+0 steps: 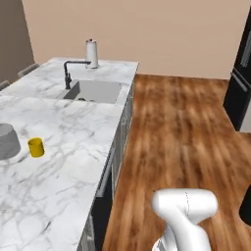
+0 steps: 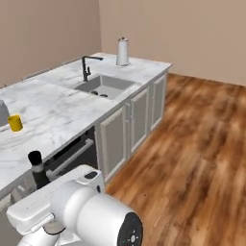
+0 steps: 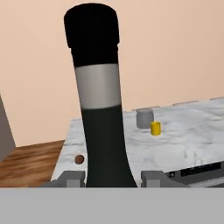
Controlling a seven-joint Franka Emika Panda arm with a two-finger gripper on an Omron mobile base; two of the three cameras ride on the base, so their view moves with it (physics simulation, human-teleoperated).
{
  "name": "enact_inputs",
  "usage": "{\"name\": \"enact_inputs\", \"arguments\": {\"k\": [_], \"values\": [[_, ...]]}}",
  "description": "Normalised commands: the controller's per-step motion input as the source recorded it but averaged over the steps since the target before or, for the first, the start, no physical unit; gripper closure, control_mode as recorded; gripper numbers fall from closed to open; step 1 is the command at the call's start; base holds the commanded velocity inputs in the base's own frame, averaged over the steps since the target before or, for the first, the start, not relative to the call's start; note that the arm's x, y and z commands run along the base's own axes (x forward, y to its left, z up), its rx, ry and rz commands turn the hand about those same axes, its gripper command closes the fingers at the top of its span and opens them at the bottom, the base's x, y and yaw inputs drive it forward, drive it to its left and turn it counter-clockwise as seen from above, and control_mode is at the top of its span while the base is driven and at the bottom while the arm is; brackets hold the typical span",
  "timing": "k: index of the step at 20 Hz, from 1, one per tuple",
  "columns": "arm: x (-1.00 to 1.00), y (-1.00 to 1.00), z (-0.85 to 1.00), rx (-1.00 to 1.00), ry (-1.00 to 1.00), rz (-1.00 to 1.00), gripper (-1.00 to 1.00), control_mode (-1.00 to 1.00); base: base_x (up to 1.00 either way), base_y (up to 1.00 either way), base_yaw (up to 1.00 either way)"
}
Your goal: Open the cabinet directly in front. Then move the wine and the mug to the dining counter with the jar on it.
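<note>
The gripper (image 3: 111, 177) is seen in the hand view clamped on the wine (image 3: 101, 109), whose neck rises upright between the two fingertips (image 3: 72, 178). In the right base view the bottle's top (image 2: 36, 166) shows at nine o'clock of the arm. The mug (image 1: 36, 147) stands on the counter (image 1: 59, 181), just at three o'clock of the jar (image 1: 7, 141).

Dark wine (image 3: 103, 131) upright; yellow mug (image 1: 36, 147) beside jar (image 1: 7, 142)
</note>
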Motion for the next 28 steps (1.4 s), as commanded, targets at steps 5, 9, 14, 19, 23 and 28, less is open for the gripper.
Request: {"name": "enact_inputs", "arguments": {"k": [5,9,14,19,23,28], "values": [[0.0,0.0,0.0,0.0,0.0,0.0,1.0,1.0,0.26,0.01,0.44],[0.0,0.0,0.0,0.0,0.0,0.0,1.0,1.0,0.37,0.0,0.44],[0.0,0.0,0.0,0.0,0.0,0.0,1.0,1.0,0.48,0.0,0.42],[0.0,0.0,0.0,0.0,0.0,0.0,1.0,1.0,0.55,0.0,0.37],[0.0,0.0,0.0,0.0,0.0,0.0,1.0,1.0,0.58,0.0,0.37],[0.0,0.0,0.0,0.0,0.0,0.0,1.0,1.0,0.63,0.0,0.35]]}}
